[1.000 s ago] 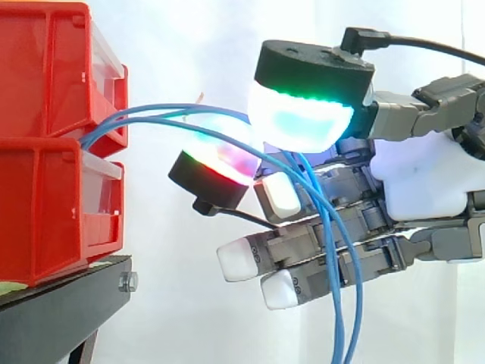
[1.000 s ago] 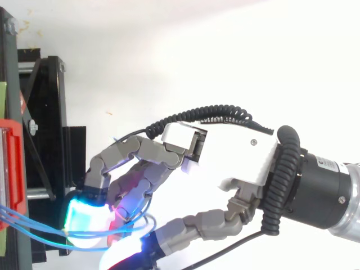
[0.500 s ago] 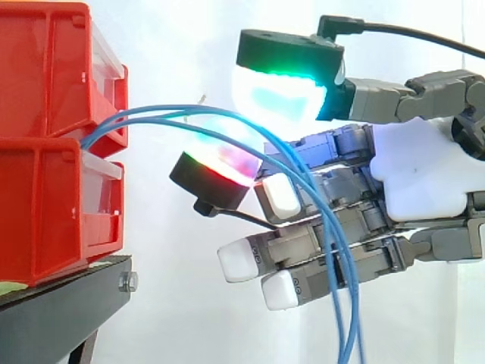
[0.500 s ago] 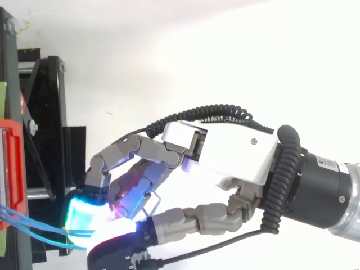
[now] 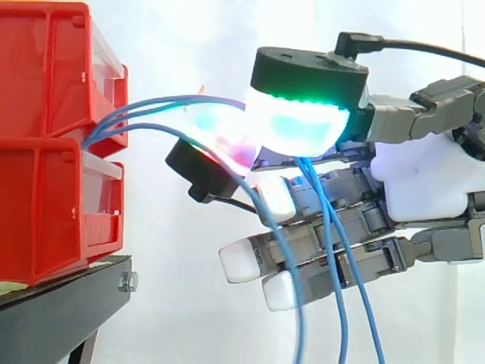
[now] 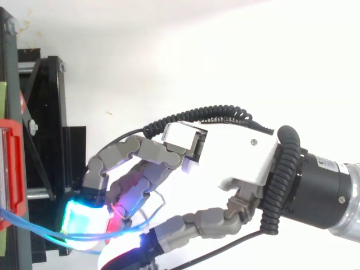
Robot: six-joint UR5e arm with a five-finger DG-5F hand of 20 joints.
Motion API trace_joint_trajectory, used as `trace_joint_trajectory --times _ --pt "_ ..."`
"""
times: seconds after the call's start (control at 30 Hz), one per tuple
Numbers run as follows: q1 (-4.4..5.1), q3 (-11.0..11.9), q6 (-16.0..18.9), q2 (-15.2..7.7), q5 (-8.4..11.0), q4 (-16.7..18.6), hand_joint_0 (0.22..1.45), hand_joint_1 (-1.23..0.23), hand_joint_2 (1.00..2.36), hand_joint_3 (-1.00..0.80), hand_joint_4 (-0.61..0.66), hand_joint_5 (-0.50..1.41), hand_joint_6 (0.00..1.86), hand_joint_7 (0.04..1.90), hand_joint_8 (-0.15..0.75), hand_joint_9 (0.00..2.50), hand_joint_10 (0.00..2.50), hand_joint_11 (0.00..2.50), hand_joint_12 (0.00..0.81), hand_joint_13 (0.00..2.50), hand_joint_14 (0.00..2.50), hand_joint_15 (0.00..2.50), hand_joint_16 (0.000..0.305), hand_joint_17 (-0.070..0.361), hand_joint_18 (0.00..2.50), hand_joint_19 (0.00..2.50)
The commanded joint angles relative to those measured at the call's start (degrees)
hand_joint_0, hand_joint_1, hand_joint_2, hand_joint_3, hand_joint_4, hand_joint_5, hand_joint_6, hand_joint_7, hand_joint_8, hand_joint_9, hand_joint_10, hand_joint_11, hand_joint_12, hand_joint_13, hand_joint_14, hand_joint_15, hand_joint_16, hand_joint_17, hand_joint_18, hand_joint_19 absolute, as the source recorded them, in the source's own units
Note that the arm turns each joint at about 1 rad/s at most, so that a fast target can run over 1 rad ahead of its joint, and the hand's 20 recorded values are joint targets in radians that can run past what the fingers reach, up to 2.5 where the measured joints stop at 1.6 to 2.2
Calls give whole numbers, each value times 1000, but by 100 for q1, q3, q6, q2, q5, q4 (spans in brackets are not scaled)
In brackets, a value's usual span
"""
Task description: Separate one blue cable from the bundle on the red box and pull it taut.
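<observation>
Thin blue cables [image 5: 163,101] leave the gap between the two stacked red bins [image 5: 45,212] and arch to the right. My hand [image 5: 424,178] reaches in from the right, with its palm facing the bins. A green-glowing pad [image 5: 299,125] presses down against a red-glowing pad [image 5: 227,148], and the upper blue strands are pinched between them. Behind the pinch, two strands hang down across the lower fingers. One lower blue cable [image 5: 282,250] runs apart from the others and drops in front of the fingers. From above, the hand [image 6: 236,152] hovers right of the bins, with the cables [image 6: 28,221] stretching between them.
The red bins rest on a black stand [image 5: 61,303], whose frame [image 6: 50,112] lies at the left edge in the top view. A white curtain hangs behind everything. Open space lies below and to the right of the bins.
The green-glowing pad, lifted half a second ago, has come back down onto the upper strands. One cable now hangs lower and apart from the other strands.
</observation>
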Motion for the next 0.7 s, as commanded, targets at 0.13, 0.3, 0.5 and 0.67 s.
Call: trace_joint_trajectory --times 0.13,0.3,0.5,0.67 --pt "0 -1 0 1 8 -8 586 -856 1000 -500 57 -85 910 804 235 1108 19 535 313 753 18 450 41 93 589 559" --pt "0 8 0 1 8 -8 478 -718 1000 -500 79 -75 892 830 264 1156 17 501 352 779 17 451 48 108 609 574" --pt "0 -1 0 1 8 -8 473 -635 1000 -500 87 -76 879 844 278 1145 19 499 357 767 19 449 49 111 593 594" --pt "0 -1 0 1 8 -8 570 -714 1011 -366 60 -79 883 892 254 1134 19 522 332 751 20 458 43 97 556 602"
